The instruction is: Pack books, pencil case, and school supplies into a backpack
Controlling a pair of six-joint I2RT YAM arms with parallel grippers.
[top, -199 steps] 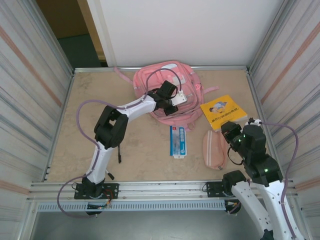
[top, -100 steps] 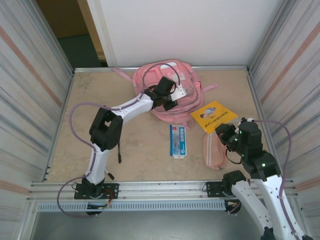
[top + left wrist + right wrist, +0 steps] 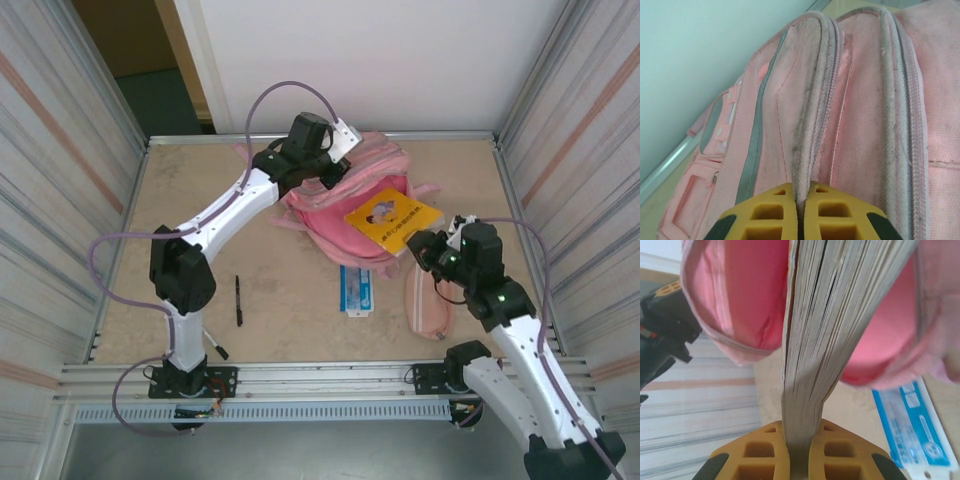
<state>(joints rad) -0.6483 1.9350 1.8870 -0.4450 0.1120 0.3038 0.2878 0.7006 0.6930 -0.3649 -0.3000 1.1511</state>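
Observation:
The pink backpack [image 3: 335, 205] lies at the back of the table with its mouth held up. My left gripper [image 3: 297, 172] is shut on the padded zip rim of the backpack [image 3: 865, 100], pinched between the yellow fingers [image 3: 770, 215]. The yellow book [image 3: 393, 220] is held in the air over the backpack's front, its far end at the opening. My right gripper [image 3: 420, 245] is shut on the book's page edge [image 3: 830, 315], with the pink inside of the backpack [image 3: 740, 300] on both sides of it. The pale-pink pencil case [image 3: 428, 300] lies by the right arm.
The blue-and-white packet [image 3: 356, 288] lies flat in front of the backpack, also seen beside the book [image 3: 912, 425]. One black pen [image 3: 238, 300] lies left of centre, another with a white tip [image 3: 215, 347] near the left arm's base. Corrugated walls close both sides.
My left gripper has risen and moved back, pulling the backpack's rim up. My right gripper has carried the book leftward through the air to the backpack's mouth.

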